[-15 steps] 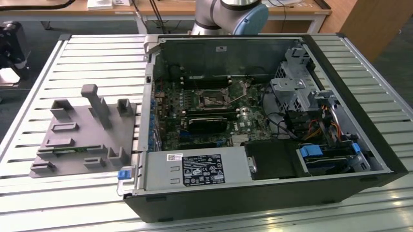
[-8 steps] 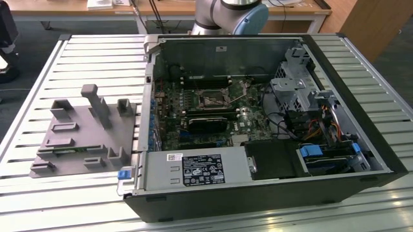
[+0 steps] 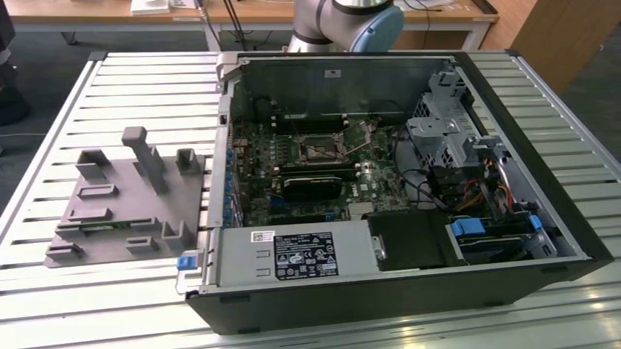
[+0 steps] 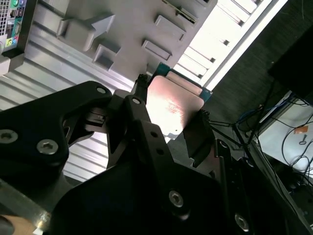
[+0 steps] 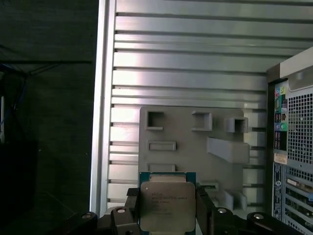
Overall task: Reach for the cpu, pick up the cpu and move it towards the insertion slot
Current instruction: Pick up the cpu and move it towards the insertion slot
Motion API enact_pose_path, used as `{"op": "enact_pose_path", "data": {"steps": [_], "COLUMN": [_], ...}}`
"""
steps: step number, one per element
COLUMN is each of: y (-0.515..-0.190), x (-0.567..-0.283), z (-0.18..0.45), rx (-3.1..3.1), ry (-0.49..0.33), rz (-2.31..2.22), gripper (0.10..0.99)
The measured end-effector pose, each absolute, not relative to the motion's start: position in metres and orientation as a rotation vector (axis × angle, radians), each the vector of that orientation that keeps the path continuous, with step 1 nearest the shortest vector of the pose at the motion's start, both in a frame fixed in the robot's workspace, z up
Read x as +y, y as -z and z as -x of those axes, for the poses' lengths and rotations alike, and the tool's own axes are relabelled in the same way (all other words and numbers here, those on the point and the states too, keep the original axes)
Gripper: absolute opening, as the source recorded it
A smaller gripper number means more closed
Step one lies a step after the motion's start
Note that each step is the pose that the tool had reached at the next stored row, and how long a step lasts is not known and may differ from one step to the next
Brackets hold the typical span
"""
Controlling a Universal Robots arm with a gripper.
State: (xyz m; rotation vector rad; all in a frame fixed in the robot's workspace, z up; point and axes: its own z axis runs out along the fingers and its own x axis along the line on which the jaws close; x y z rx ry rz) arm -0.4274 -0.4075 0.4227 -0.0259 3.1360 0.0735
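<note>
The cpu (image 5: 167, 203), a flat square chip with a silvery top and a green rim, sits between my two black fingers (image 5: 131, 208), lifted well above the grey fixture plate (image 5: 195, 147). In the second wrist view the cpu (image 4: 172, 104) shows its shiny top, and my gripper (image 4: 170, 117) is shut on two opposite edges of it. The insertion slot (image 3: 318, 149), a dark square socket with a metal frame, lies on the green board inside the open computer case (image 3: 388, 182) in the exterior view.
The grey fixture plate (image 3: 126, 196) with upright blocks lies on the slatted metal table (image 3: 145, 94) at the exterior view's left of the case. A black card (image 3: 310, 185), cables and drive bays (image 3: 485, 233) crowd the case. The arm's base (image 3: 350, 22) stands behind it.
</note>
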Motion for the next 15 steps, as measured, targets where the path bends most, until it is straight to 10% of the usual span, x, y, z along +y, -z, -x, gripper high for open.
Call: {"op": "enact_pose_path", "data": {"steps": [15], "y": [-0.427], "x": [-0.407], "z": [0.381], "rx": [3.136], "ry": [-0.076], "rz": [0.026], "gripper": [0.541]}}
